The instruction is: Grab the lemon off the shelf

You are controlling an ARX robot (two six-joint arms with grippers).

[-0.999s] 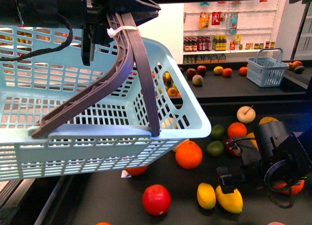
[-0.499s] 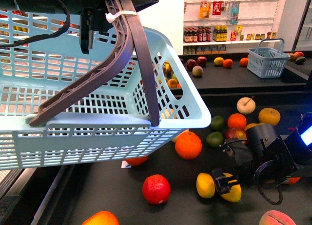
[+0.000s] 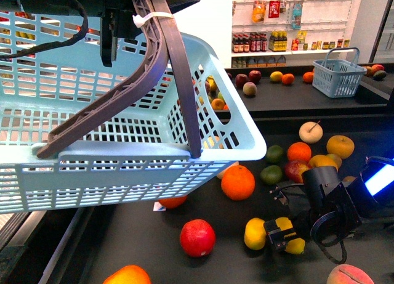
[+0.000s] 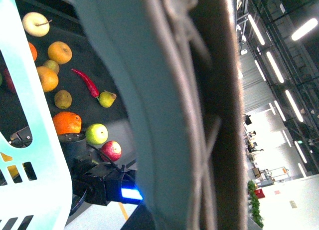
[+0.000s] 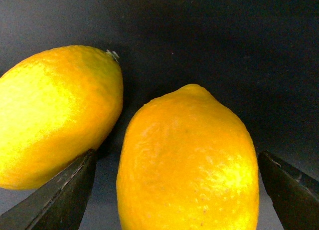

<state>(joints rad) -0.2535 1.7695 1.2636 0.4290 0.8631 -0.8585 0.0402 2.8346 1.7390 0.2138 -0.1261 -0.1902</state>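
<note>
Two lemons lie side by side on the black shelf tray [image 3: 234, 268]. My right gripper [image 3: 281, 235] is open and lowered over the right-hand lemon [image 3: 295, 245], which it partly hides in the front view; the other lemon [image 3: 255, 233] lies just beside it. In the right wrist view this lemon [image 5: 187, 160] fills the gap between the two dark fingers [image 5: 60, 200], and the second lemon [image 5: 55, 115] lies outside one finger. My left gripper [image 3: 132, 4] is shut on the grey basket handle [image 3: 167, 81] and holds the light blue basket [image 3: 123, 173] up high.
Around the lemons lie a red apple [image 3: 197, 237], an orange [image 3: 237, 182], green fruits [image 3: 271, 174], a peach [image 3: 348, 275] and other fruit. A small blue basket [image 3: 335, 77] stands on the upper back tray. Bottle shelves [image 3: 277, 44] line the far wall.
My right gripper has moved left and down toward the two lemons and now straddles the right-hand one. The basket in my left gripper has barely shifted.
</note>
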